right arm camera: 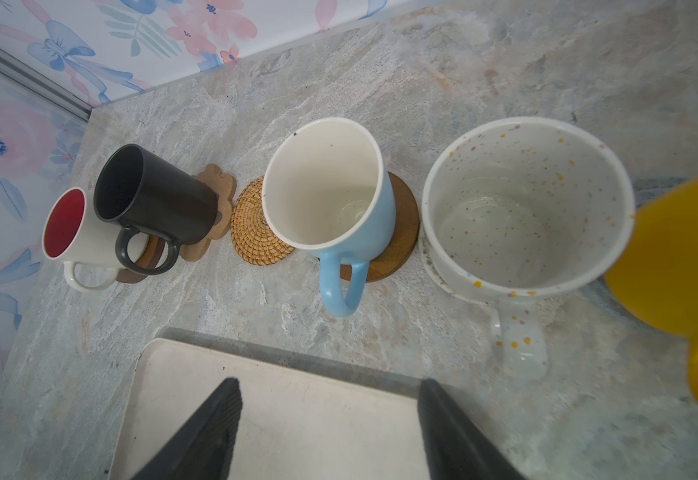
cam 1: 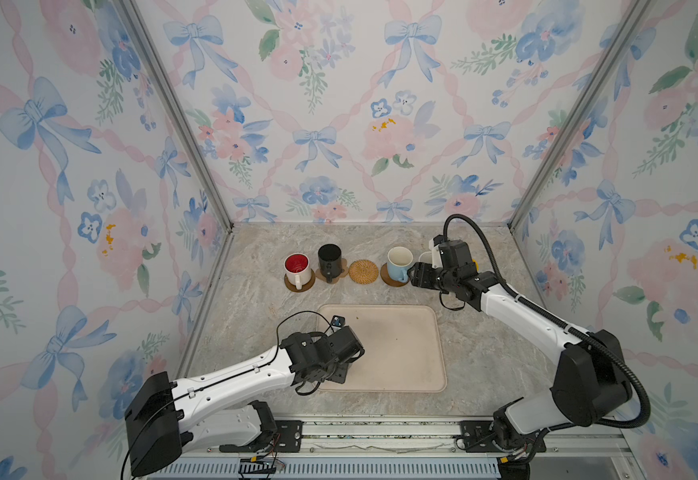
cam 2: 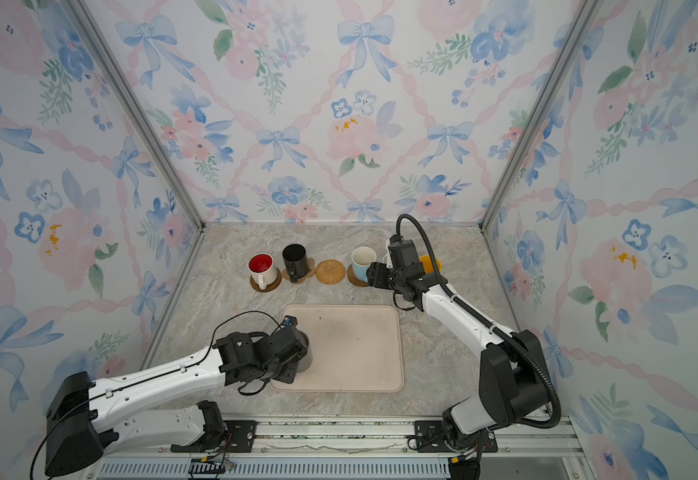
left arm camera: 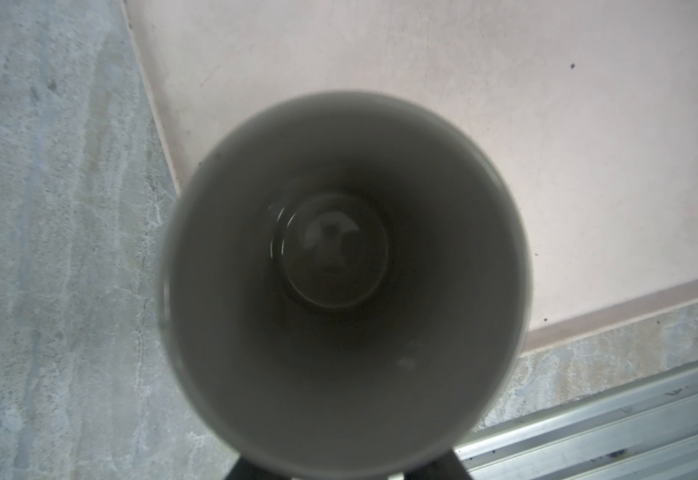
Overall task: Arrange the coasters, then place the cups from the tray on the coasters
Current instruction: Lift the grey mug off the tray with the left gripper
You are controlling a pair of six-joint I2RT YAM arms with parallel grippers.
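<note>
At near-left corner of the tray, left gripper over grey mug; can't tell if clamped. Right gripper jaws apart, empty, by blue mug.

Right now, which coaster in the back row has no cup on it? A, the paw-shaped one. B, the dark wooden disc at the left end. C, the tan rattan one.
C: in both top views the tan rattan coaster lies bare between the black mug, which stands on the paw-shaped coaster, and the light blue mug.
</note>
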